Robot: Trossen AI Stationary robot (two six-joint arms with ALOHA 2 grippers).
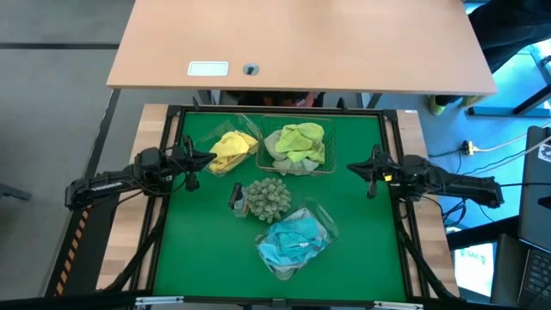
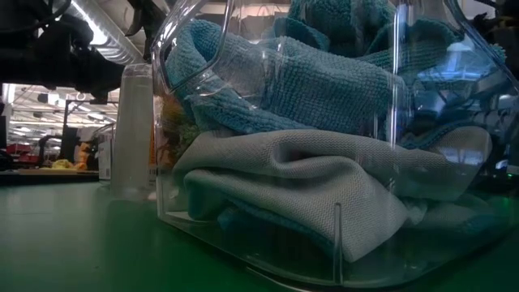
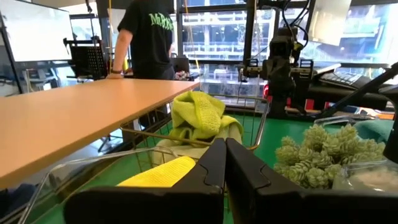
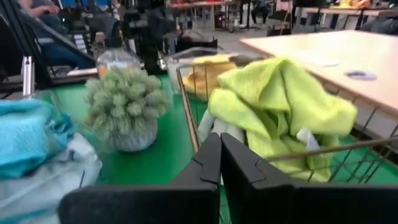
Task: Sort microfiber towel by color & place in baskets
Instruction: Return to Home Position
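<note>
The left gripper [image 3: 224, 150] has its jaws pressed together on nothing; its dark, angular fingers hang over the left edge of the green mat [image 1: 362, 250], with the tips just beside a clear plastic tub [image 3: 87, 163] of yellow towels [image 1: 232, 148]. The right gripper [image 4: 219, 146] is likewise closed tight and empty, over the mat's right edge, near but apart from the wire basket [image 4: 189, 112]. That basket, of thin metal rods, sits at the far middle of the mat. It holds crumpled lime towels [image 1: 301, 138] with a nubby microfiber pile, heaped on paler greyish cloth. The yellow towels lie bunched in their tub to the basket's left, straight ahead of the left jaws. A second clear tub [image 2: 337, 243] stands near the mat's front edge, well apart from both grippers. In it, blue towels [image 2: 308, 81] with a waffle-like weave rest over a folded pale grey cloth [image 2: 308, 178]. Between this tub and the basket sits a round, spiky grey-green potted plant. A wooden desk [image 1: 301, 43] stands beyond the mat, and a person [image 3: 149, 37] in a dark shirt stands behind it.
</note>
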